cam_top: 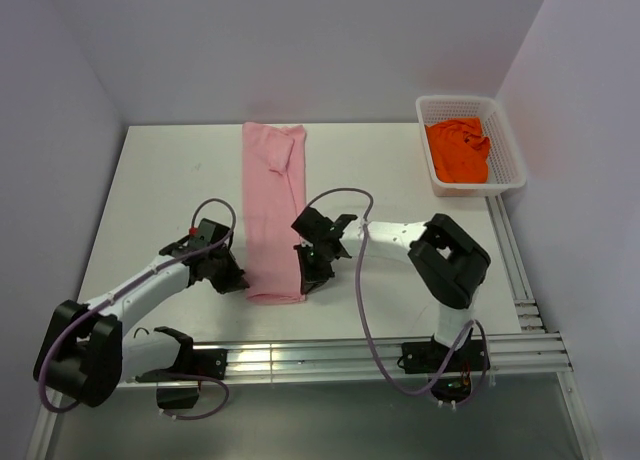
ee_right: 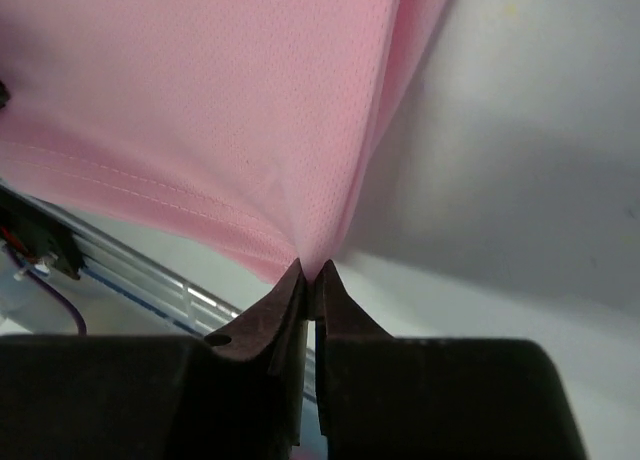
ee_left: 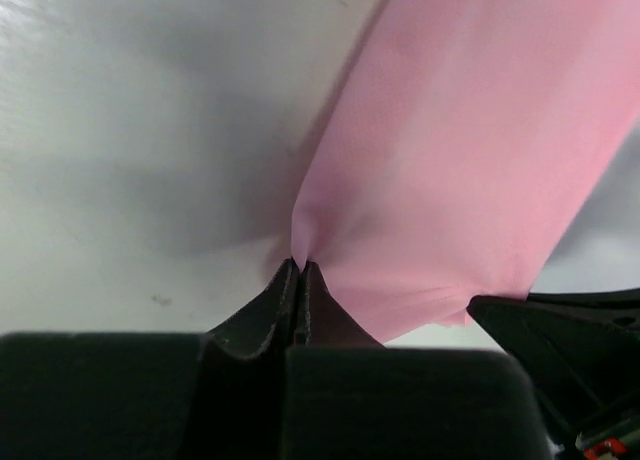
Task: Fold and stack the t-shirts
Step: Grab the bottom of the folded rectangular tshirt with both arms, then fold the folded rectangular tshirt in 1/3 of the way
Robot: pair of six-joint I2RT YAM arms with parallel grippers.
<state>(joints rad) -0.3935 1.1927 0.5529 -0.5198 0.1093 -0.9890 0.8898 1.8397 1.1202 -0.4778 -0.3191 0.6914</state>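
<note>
Left hand (ee_left: 300, 270) and right hand (ee_right: 310, 272) each closed on pink t-shirt (cam_top: 272, 200); orange t-shirt (cam_top: 458, 152) in basket (cam_top: 478, 188).

The overhead view is bright, evenly lit and sharp, with only faint shadows on the bench (cam_top: 170, 180) and a glare patch on the metal rail (cam_top: 250, 357) at its near edge. Both wrist views are dimmer. The left tool (ee_left: 300, 267) and right tool (ee_right: 311, 271) show as blurred near-black shapes, and broad soft grey shadows spread beside the pink t-shirt (ee_right: 200, 100), whose weave is crisp only in the right view.
</note>
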